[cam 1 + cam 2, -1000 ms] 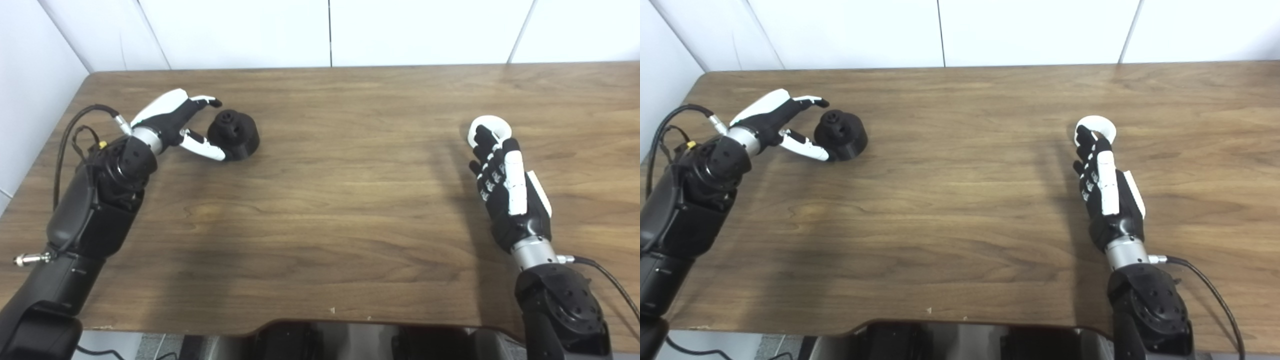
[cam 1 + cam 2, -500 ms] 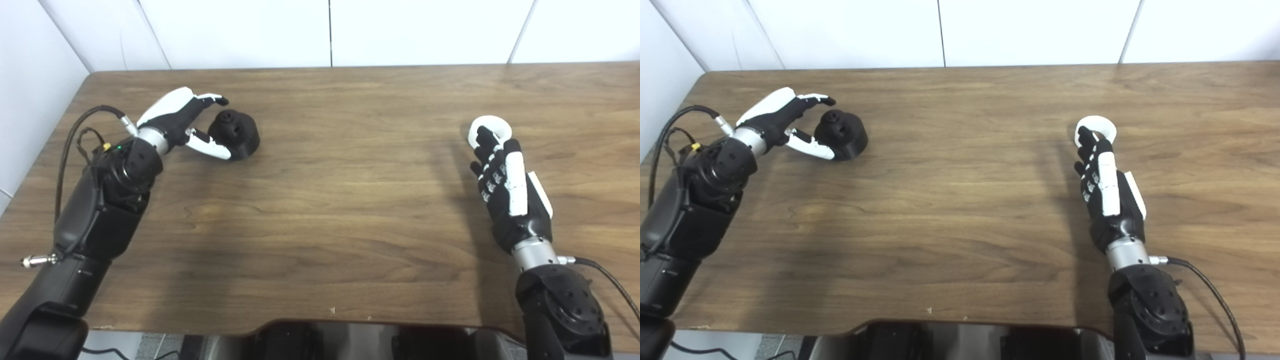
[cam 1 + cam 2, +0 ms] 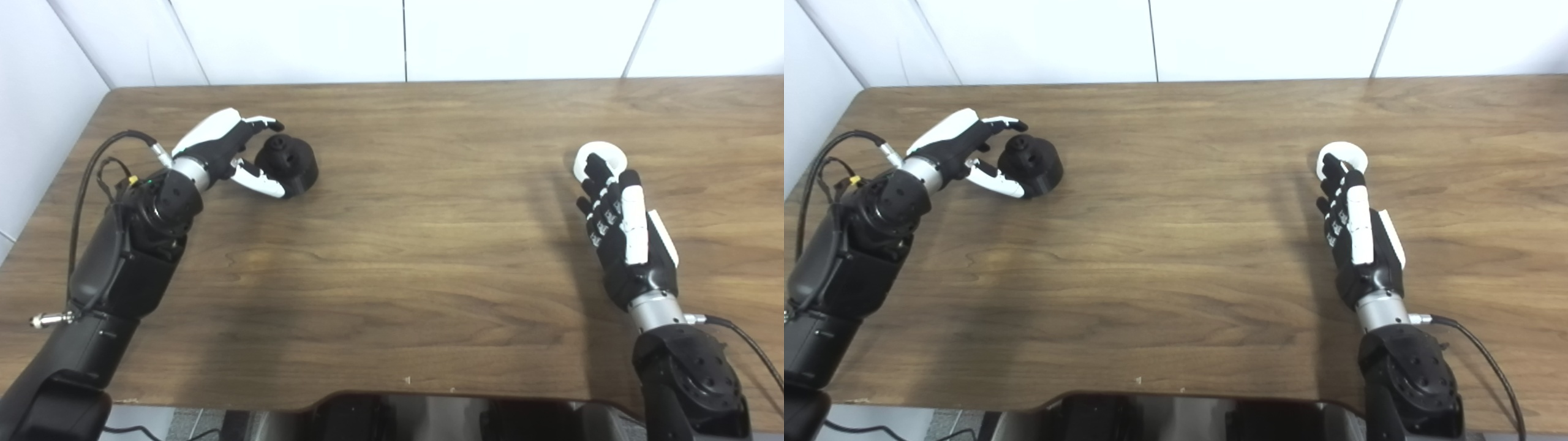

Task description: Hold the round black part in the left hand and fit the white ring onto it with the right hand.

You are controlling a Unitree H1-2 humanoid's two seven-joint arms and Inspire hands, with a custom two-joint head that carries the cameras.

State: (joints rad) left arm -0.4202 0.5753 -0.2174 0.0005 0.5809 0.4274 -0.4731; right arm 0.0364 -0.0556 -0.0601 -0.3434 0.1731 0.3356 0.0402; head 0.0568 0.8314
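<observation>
Surface: wooden table (image 3: 392, 245), white wall panels behind it.
Right hand: right hand (image 3: 618, 226) hovers near the front-right of the table with fingers spread, grasping nothing; fingertips reach over the near edge of the white ring (image 3: 603, 155), probably to pick it.
Left hand: left hand (image 3: 229, 150), far left of the table, is released, thumb and fingers apart beside the round black part (image 3: 288, 164), apparently ready to close.
Ring and part: both rest on the table, well apart.

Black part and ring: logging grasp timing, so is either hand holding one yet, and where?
Neither. The black part and white ring lie on the table, both hands open beside them.
</observation>
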